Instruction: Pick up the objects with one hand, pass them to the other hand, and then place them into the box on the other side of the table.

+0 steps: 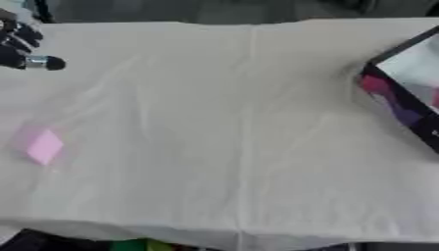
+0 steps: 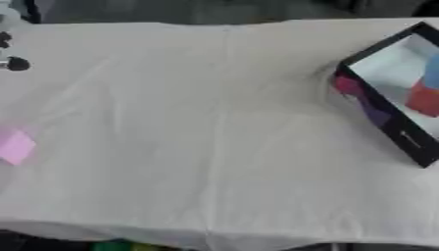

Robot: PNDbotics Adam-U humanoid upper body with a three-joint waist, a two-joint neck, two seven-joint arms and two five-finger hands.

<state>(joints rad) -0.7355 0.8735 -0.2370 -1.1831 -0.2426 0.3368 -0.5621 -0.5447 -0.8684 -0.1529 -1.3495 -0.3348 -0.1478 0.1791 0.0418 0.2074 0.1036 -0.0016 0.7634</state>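
Pink block sits corner-up, diamond-like; left hand well apart.

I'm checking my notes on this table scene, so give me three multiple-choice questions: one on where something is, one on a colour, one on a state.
1. Where does the box sit?
A. right side of the table
B. left side
C. centre

2. What colour is the flat piece lying on the cloth?
A. green
B. pink
C. black

3. What is the left robot hand doing?
A. holding the pink piece
B. reaching into the box
C. holding nothing at the far left corner

Answers:
1. A, the box lies at the right edge.
2. B, it shows pale pink on the left.
3. C, it is apart from the piece, which lies alone.
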